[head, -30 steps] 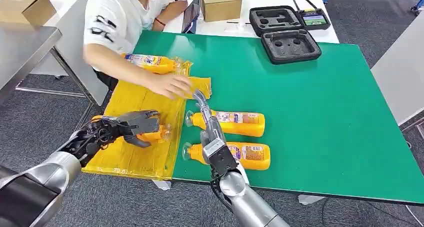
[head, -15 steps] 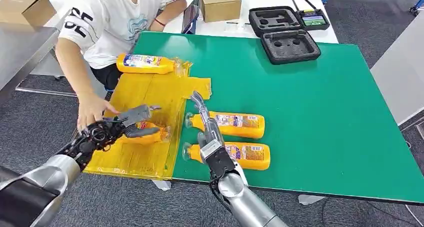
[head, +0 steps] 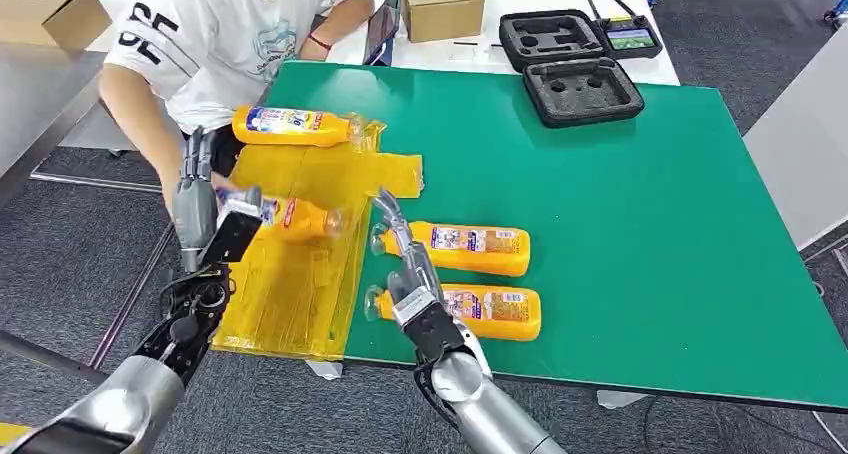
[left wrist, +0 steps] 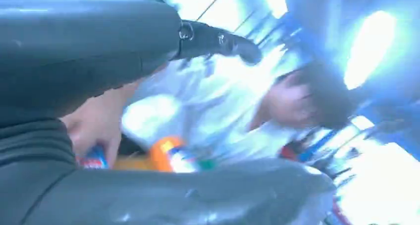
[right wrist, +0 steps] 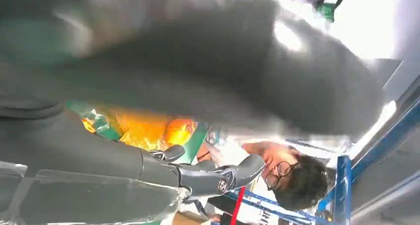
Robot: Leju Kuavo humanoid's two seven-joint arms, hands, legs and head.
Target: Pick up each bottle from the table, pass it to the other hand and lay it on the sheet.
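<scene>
Left hand has risen off the yellow sheet, fingers spread; a person's hand now holds its bottle. Right hand stays extended, empty. Labels unreadable.

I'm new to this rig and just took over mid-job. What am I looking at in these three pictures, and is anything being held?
The wide picture is the robot's head camera; the two blurred ones sit at its wrists. The left hand is raised with fingers up, beside a person's hand on an orange bottle over the yellow sheet; who holds it is unclear. Another bottle lies at the sheet's far end. The right hand reaches over two bottles on the green table, holding nothing.
</scene>
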